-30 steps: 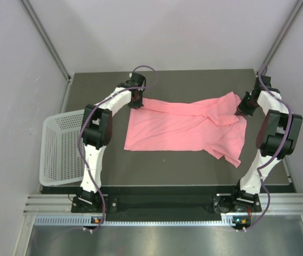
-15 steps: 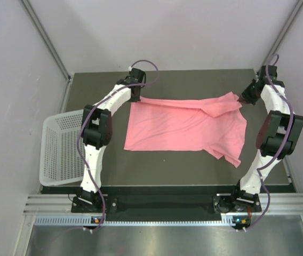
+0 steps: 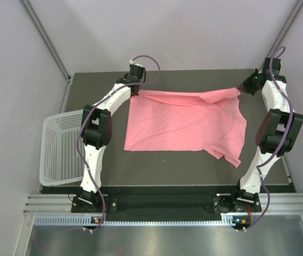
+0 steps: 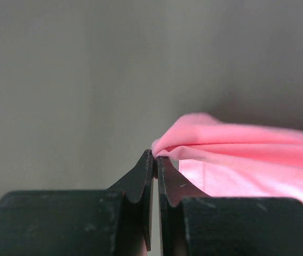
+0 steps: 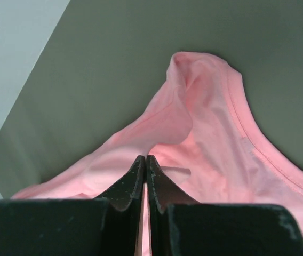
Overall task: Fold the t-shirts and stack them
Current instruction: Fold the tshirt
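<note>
One salmon-pink t-shirt (image 3: 186, 125) lies across the dark table, its far edge pulled taut between the two arms. My left gripper (image 3: 137, 90) is shut on the shirt's far left corner (image 4: 165, 149), the cloth pinched at the fingertips. My right gripper (image 3: 242, 89) is shut on the far right edge (image 5: 157, 144), with the neck opening (image 5: 247, 128) just beyond the tips. A sleeve (image 3: 229, 154) hangs toward the near right.
A white perforated basket (image 3: 61, 149) stands on the table at its left edge. The booth walls close in behind and to both sides. The arm bases sit at the near edge.
Both grippers have moved toward the far edge, the right one further. The folded-over far edge has been drawn out, and it is now lifted higher.
</note>
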Controlling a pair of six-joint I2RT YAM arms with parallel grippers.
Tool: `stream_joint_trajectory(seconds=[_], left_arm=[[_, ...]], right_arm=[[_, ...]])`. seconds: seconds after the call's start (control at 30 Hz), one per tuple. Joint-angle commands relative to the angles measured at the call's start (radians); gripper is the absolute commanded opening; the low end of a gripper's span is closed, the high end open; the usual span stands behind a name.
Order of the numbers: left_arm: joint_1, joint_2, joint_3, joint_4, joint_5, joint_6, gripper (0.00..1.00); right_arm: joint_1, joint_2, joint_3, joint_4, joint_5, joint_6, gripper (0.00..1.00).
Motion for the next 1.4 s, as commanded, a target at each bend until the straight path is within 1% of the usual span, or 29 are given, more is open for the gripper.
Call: stream_joint_trajectory(seconds=[0.0, 0.07, 0.2, 0.33, 0.47, 0.6, 0.73, 0.8, 0.9, 1.13, 1.37], left_arm=[[0.003, -0.019, 0.062, 0.110, -0.056, 0.057, 0.00], [0.003, -0.016, 0.070, 0.134, -0.068, 0.057, 0.00], [0.001, -0.010, 0.070, 0.219, -0.077, 0.142, 0.00], [0.001, 0.015, 0.090, 0.244, -0.090, 0.207, 0.00], [0.001, 0.035, 0.085, 0.241, -0.097, 0.247, 0.00], [-0.006, 0.038, 0.067, 0.230, -0.070, 0.276, 0.00], [-0.022, 0.029, 0.041, 0.225, -0.073, 0.279, 0.00], [-0.025, 0.016, 0.032, 0.202, -0.062, 0.256, 0.00], [-0.028, -0.013, -0.010, 0.191, -0.047, 0.238, 0.00], [-0.028, -0.094, -0.192, 0.236, -0.050, 0.236, 0.00], [-0.028, -0.122, -0.260, 0.228, -0.028, 0.222, 0.00]], right_arm=[[-0.014, 0.018, 0.059, 0.037, -0.023, 0.014, 0.00], [-0.020, 0.021, 0.060, 0.044, -0.031, 0.014, 0.00], [-0.029, 0.031, 0.067, 0.070, -0.052, 0.025, 0.00], [-0.038, 0.053, 0.093, 0.081, -0.077, 0.048, 0.00], [-0.051, 0.076, 0.114, 0.086, -0.097, 0.068, 0.00], [-0.058, 0.096, 0.125, 0.107, -0.126, 0.086, 0.00], [-0.061, 0.108, 0.148, 0.078, -0.137, 0.086, 0.00], [-0.063, 0.097, 0.148, 0.055, -0.135, 0.086, 0.00], [-0.066, 0.076, 0.137, 0.021, -0.121, 0.065, 0.00], [-0.072, 0.031, 0.079, -0.092, -0.045, -0.028, 0.00], [-0.074, -0.001, 0.015, -0.143, 0.057, -0.105, 0.00]])
